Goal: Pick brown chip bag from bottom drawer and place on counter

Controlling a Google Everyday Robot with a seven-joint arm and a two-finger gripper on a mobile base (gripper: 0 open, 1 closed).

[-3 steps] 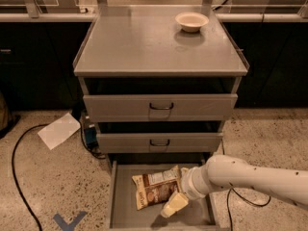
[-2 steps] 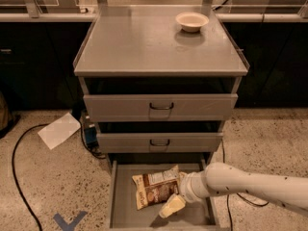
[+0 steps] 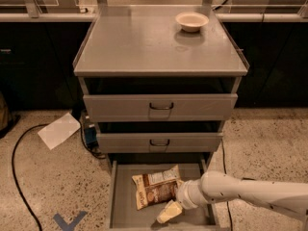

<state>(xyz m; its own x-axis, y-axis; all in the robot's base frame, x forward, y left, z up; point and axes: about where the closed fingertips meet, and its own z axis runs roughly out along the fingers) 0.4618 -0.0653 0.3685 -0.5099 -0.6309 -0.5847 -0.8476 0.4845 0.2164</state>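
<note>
The bottom drawer (image 3: 124, 203) carries the brown chip bag (image 3: 155, 190) on its grey floor; the gripper (image 3: 172, 207) is at the bag's right edge

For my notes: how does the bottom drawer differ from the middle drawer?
The bottom drawer is pulled out; the middle drawer is pushed in. The bottom drawer shows its floor, with the brown chip bag and the gripper beside it; the middle drawer shows only its front and handle. Both are grey.

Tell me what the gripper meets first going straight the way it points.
Likely the brown chip bag in the bottom drawer; the gripper sits beside it, pointing toward it. Depth is unclear.
</note>
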